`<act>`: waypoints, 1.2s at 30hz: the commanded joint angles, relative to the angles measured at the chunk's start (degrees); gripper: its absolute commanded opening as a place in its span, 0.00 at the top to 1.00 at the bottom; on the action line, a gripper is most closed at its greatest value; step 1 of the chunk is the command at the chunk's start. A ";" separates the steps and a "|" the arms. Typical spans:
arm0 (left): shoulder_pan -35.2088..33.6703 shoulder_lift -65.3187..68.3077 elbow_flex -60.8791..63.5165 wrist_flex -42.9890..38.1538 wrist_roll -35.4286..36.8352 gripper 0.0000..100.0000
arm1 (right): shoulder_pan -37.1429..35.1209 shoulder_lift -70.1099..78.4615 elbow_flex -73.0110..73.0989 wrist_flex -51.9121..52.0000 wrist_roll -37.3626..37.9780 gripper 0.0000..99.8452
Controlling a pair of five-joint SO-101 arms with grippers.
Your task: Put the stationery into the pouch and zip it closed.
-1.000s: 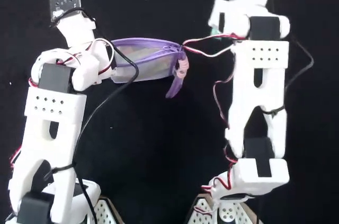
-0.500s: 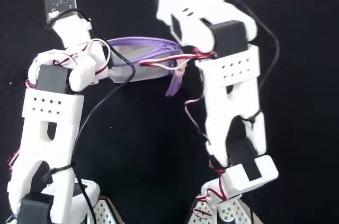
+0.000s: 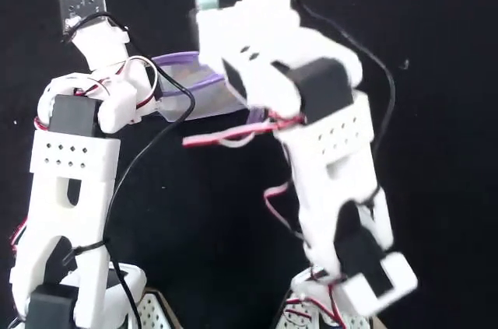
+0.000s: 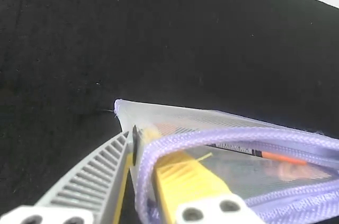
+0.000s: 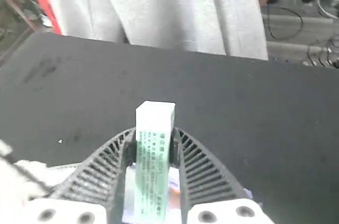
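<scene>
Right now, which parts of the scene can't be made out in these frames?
High view: the right arm covers most of the pouch, hiding its zip slider and opening.
Left wrist view: the stationery inside is blurred behind the mesh; the frame edge cuts the pouch off.
Right wrist view: the jaws and the eraser hide whatever lies beneath them.

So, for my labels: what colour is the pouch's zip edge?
The zip edge is purple, clearest in the left wrist view.
</scene>
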 commanded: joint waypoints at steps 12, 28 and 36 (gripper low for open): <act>-1.19 0.18 0.66 -0.35 -0.18 0.97 | -0.97 -35.82 54.73 -53.19 0.53 0.99; -1.19 0.18 1.45 -0.53 -0.09 0.97 | -0.97 -34.42 80.66 -82.90 1.05 0.99; -1.19 0.18 1.45 -0.53 -0.09 0.97 | -0.70 -27.56 85.67 -93.45 9.76 0.99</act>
